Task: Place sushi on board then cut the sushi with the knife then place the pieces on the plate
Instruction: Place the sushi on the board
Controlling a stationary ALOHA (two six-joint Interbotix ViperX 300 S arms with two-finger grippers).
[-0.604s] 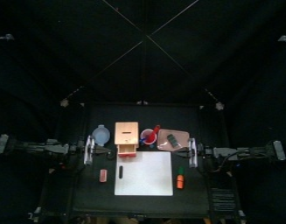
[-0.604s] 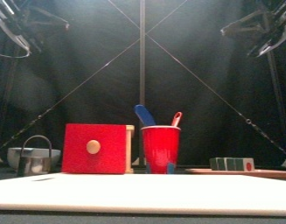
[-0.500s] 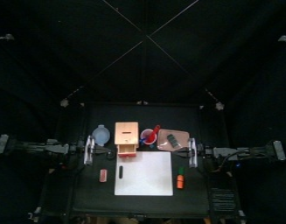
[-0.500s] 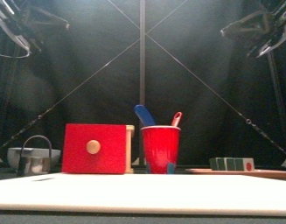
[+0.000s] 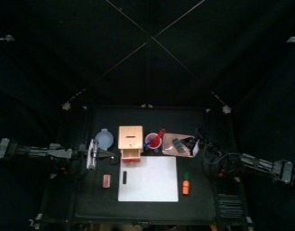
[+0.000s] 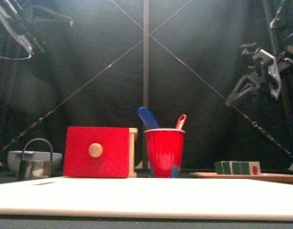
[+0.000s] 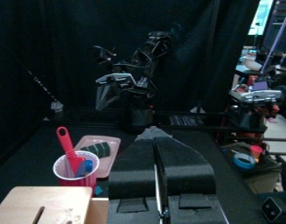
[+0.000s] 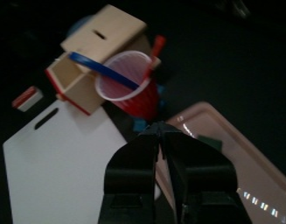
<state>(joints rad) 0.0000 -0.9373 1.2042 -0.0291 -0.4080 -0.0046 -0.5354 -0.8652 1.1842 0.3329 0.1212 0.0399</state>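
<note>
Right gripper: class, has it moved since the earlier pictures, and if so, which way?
Yes. In the front view the right gripper has come down from the upper right corner and now hangs lower, nearer the level of the red cup, which has stayed put.

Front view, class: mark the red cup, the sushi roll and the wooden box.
red cup (image 6: 164, 152), front view, its wall.
sushi roll (image 6: 238, 167), front view, middle block.
wooden box (image 6: 84, 162), front view, red drawer front.

The right gripper (image 6: 254, 79) has come down from high up and now hangs lower above the pink tray (image 6: 271, 176), its arm angled in over the tray's right edge.
</note>
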